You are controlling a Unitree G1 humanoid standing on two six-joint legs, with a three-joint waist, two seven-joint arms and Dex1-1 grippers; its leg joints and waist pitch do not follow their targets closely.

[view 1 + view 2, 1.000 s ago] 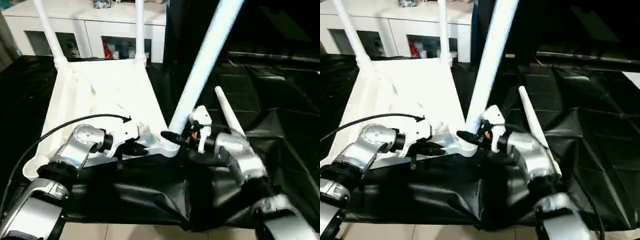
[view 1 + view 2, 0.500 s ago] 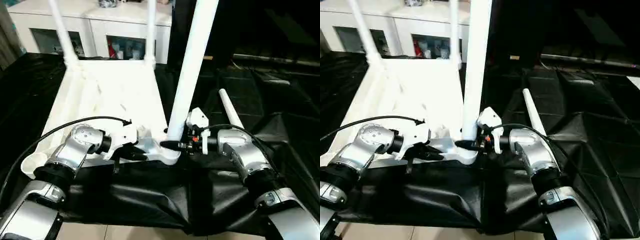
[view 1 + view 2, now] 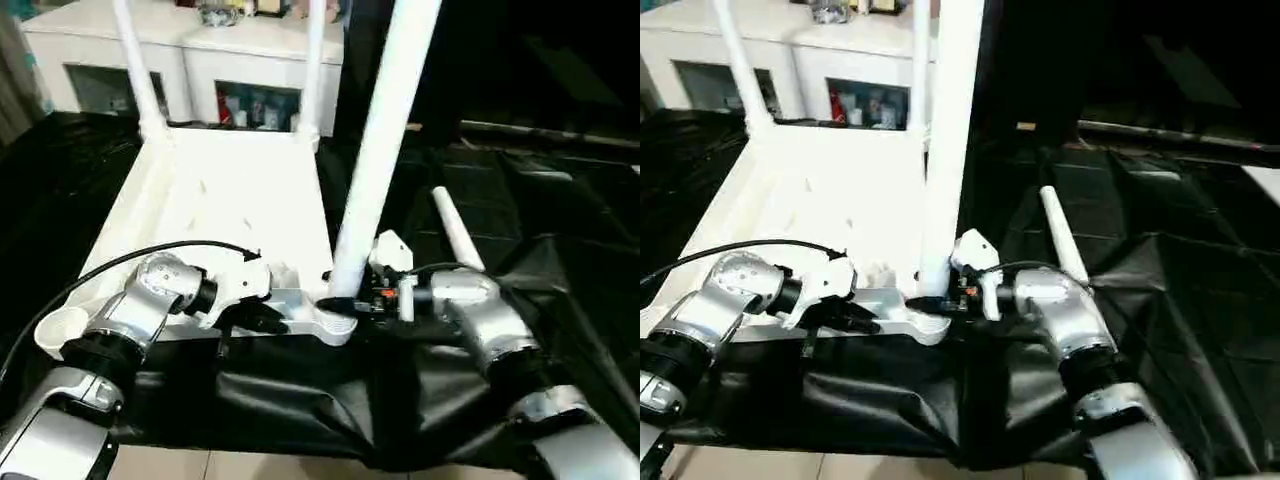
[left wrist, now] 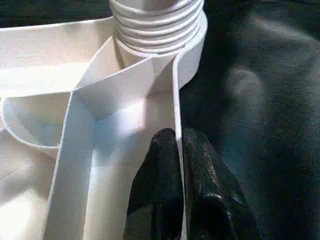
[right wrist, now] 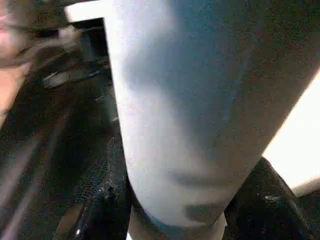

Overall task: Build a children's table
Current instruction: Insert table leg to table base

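The children's table lies as an upside-down white tabletop [image 3: 230,200] on black cloth. Two legs [image 3: 135,70] [image 3: 312,70] stand in its far corner sockets. A third leg [image 3: 385,130] rises almost upright from the near right corner socket [image 3: 335,322]. My right gripper [image 3: 350,300] is shut on that leg just above the socket, with a black finger [image 5: 105,210] on each side of the white tube [image 5: 185,100]. My left gripper [image 4: 177,137] is shut on the tabletop's thin rim wall [image 4: 176,100], close to the leg's ribbed end [image 4: 155,25]. A fourth leg [image 3: 455,225] lies loose on the cloth to the right.
A white cabinet [image 3: 230,80] with glass doors stands behind the tabletop. The near left corner socket [image 3: 62,328] is an open white cup. Crumpled black cloth [image 3: 560,200] covers the surface to the right and hangs over the front edge.
The leg in my right gripper has swung from a strong lean to the right to almost upright over the socket. My left gripper has kept its hold on the rim.
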